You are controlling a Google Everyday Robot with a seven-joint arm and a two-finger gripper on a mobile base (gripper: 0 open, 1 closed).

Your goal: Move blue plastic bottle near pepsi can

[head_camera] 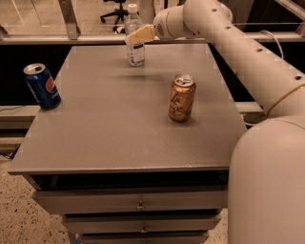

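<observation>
The blue plastic bottle [136,53], clear with a white cap and white label, stands upright at the far edge of the grey table [114,128], left of centre. My gripper [138,35] reaches in from the right at the bottle's mid-height and overlaps its upper body in the camera view. The pepsi can [43,86], dark blue with a round logo, stands upright at the table's left edge, far from the bottle.
An orange-brown can [181,97] stands upright right of the table's centre. My white arm [248,57] spans the right side of the view. Drawers [138,205] sit under the tabletop. An office chair [114,9] stands behind the table.
</observation>
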